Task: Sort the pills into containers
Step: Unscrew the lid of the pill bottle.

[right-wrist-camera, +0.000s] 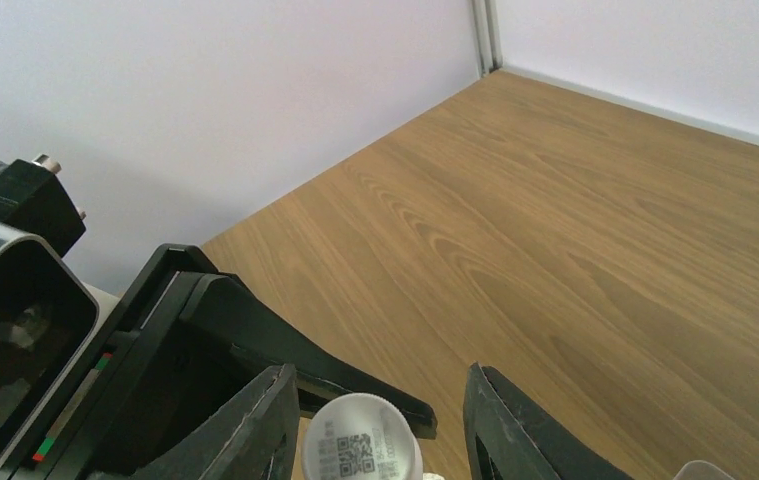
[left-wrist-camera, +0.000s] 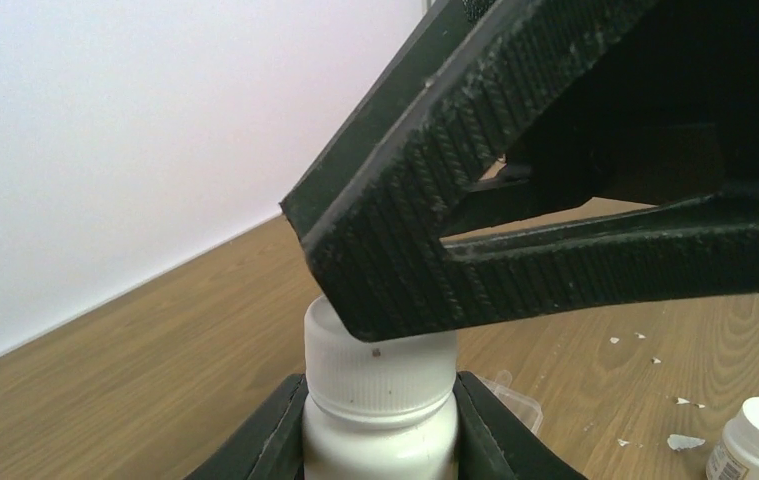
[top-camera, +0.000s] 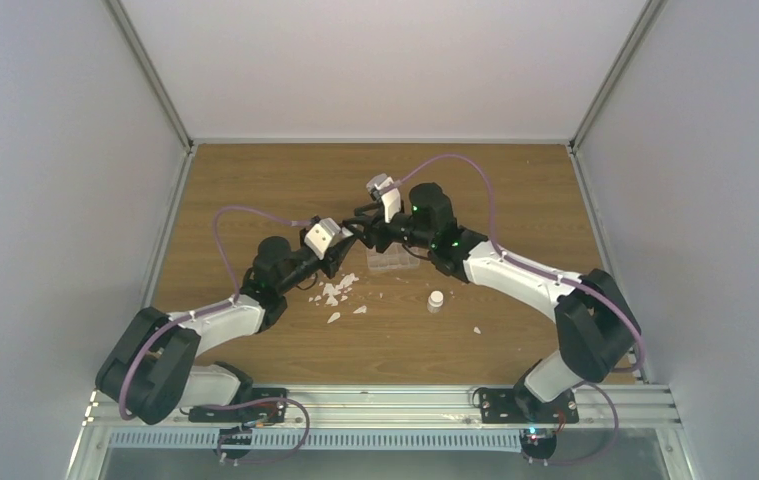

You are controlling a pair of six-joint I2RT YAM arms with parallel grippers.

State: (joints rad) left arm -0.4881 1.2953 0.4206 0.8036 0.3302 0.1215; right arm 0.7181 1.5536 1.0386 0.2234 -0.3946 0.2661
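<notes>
Left end effector [left-wrist-camera: 380, 388] partly open, clamped on body of capped white vial [left-wrist-camera: 380, 440]. Right end effector [right-wrist-camera: 382, 372] spread wide, gripping nothing. Its fingers [right-wrist-camera: 260, 430] flank same vial, one crossing in front of cap. Clear organiser box [top-camera: 395, 263] flat on desk [top-camera: 255, 180], mid-desk, just beside both end effectors. Pills too small to make out. Second vial [top-camera: 436, 300] stands nearer arm bases. White flakes [top-camera: 338, 290] scattered left of it.

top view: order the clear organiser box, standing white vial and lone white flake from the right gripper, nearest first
1. clear plastic organiser box, beside the right gripper
2. small white cylindrical vial, standing mid-table
3. lone white flake, toward the right arm's base
</notes>
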